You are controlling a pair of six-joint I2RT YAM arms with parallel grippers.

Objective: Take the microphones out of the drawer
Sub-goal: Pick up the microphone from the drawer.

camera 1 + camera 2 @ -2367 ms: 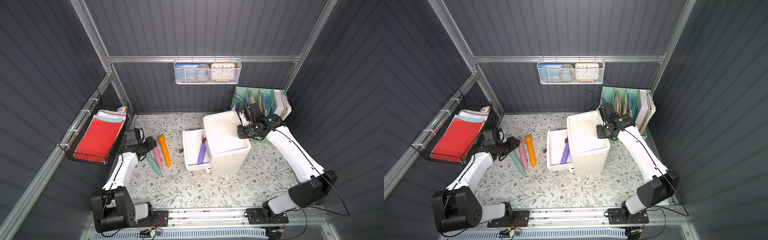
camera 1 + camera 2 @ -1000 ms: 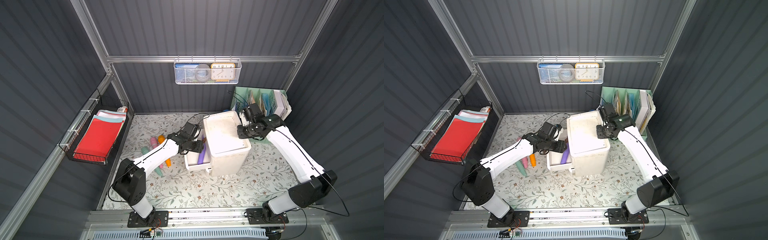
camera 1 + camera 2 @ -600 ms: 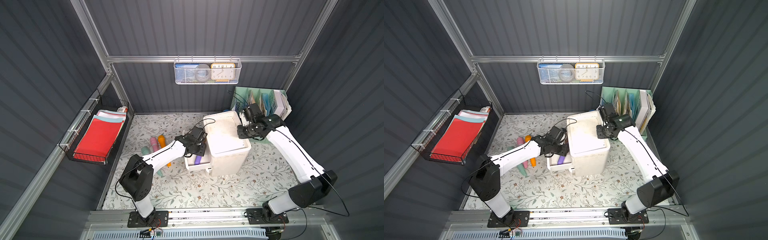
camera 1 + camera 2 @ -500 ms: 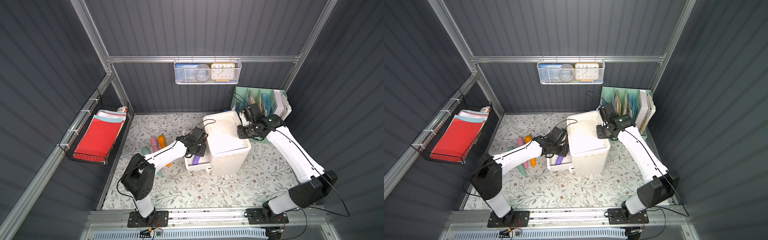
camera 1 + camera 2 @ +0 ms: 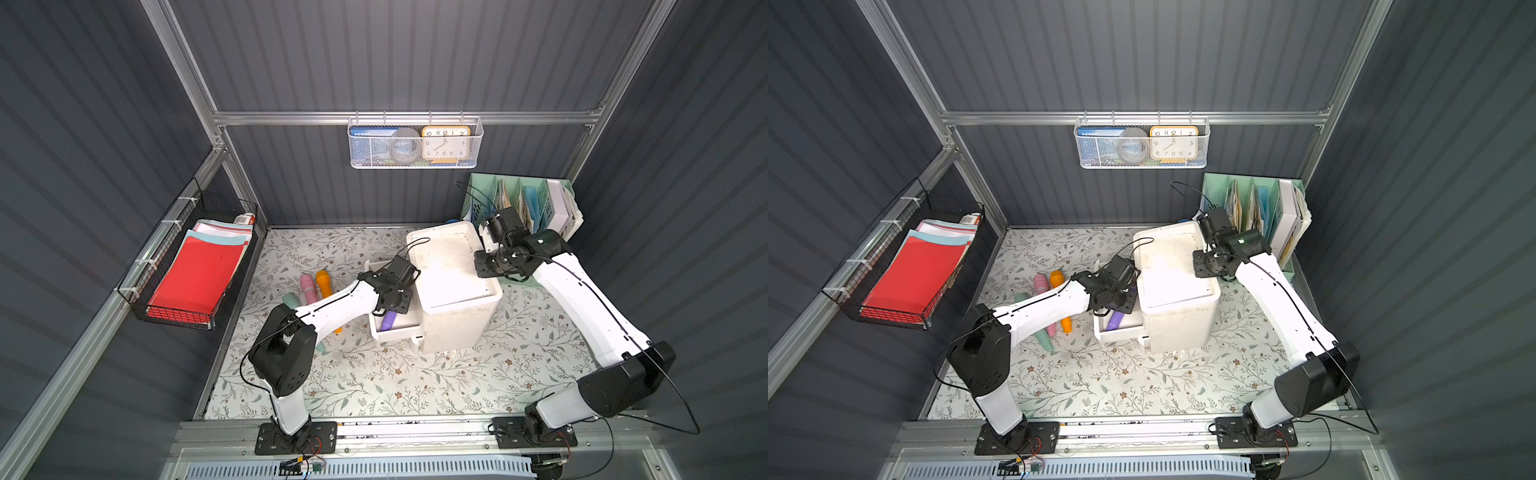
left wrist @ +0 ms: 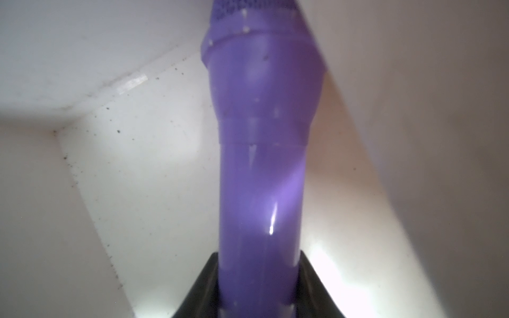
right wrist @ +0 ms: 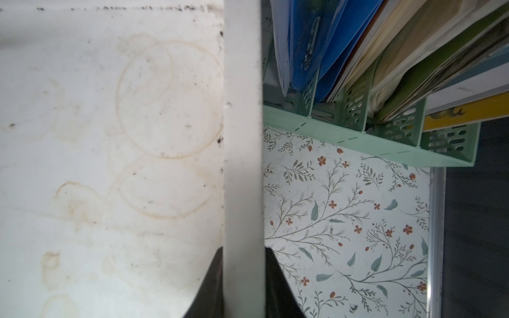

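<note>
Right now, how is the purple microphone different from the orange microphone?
The purple microphone lies inside the open drawer, but the orange microphone lies out on the flowery mat. The left gripper has its fingers against both sides of the purple one. Nothing holds the orange one, which is partly hidden under the left arm. Both are slim microphones lying flat.

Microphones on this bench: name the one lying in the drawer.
The purple microphone: it alone lies in the open white drawer, gripped by the left gripper. The pink microphone, orange microphone and green microphone lie outside on the floral mat.
</note>
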